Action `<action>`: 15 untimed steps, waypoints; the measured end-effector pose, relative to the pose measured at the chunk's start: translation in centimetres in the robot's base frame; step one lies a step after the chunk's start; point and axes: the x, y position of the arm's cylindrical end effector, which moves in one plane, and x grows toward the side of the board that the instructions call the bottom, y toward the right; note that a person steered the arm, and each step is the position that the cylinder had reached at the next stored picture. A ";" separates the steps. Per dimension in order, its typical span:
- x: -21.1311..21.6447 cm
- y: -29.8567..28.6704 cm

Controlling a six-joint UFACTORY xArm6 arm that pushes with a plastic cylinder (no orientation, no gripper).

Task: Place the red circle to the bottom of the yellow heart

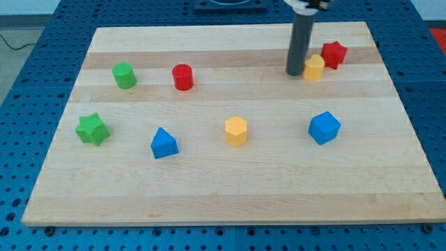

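Observation:
The red circle stands on the wooden board at the upper left of centre. The yellow heart lies at the upper right, touching or nearly touching the red star on its upper right. My tip rests on the board just left of the yellow heart, close against it. The red circle is far to the left of my tip, about a quarter of the board's width away.
A green circle and a green star sit at the left. A blue triangle, a yellow hexagon and a blue cube lie in a row across the middle.

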 end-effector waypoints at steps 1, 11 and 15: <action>0.6 3.2; 6.2 -14.2; 3.6 -10.5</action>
